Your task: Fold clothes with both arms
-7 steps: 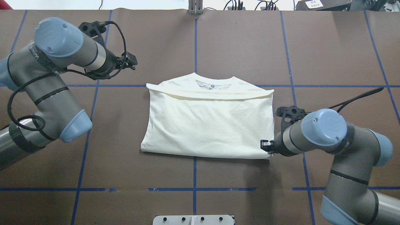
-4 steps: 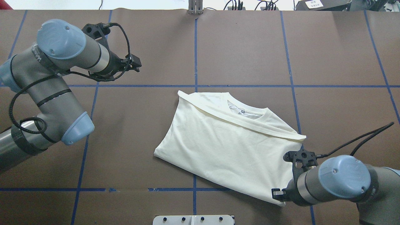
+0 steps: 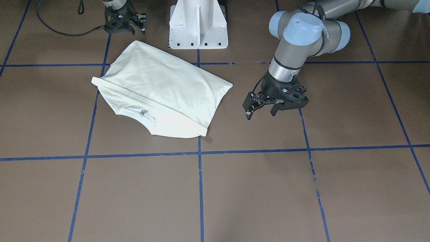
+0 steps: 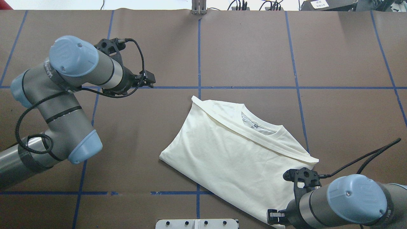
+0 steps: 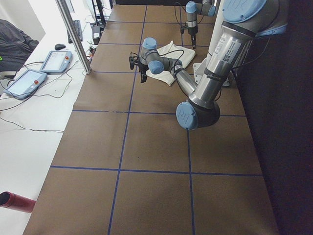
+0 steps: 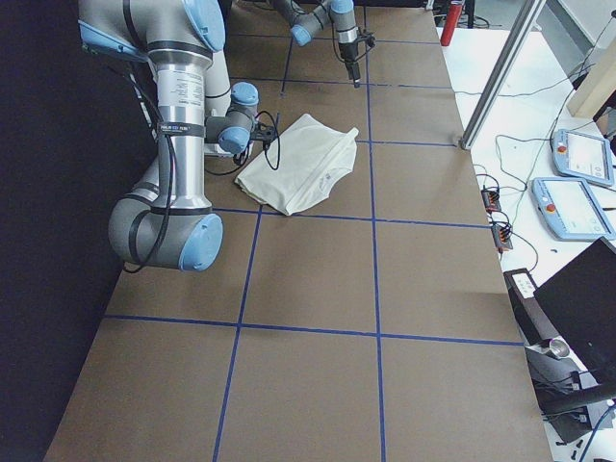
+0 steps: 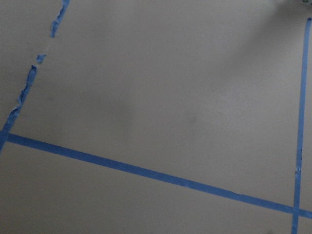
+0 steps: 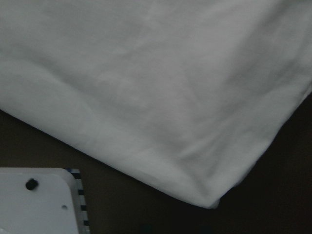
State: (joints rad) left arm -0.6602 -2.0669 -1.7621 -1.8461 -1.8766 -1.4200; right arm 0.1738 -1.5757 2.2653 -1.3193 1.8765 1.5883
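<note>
Left gripper (image 3: 260, 115) jaws wide above table (image 3: 255, 191)

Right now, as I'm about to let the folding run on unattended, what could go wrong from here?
1. The T-shirt lies skewed across the blue grid lines, one corner at the right gripper beside the white base plate; pulling it nearer could snag or bunch it there.
2. The left gripper, jaws open, hovers over the table apart from the T-shirt; handling from one side only may skew it more and loosen the fold.
</note>
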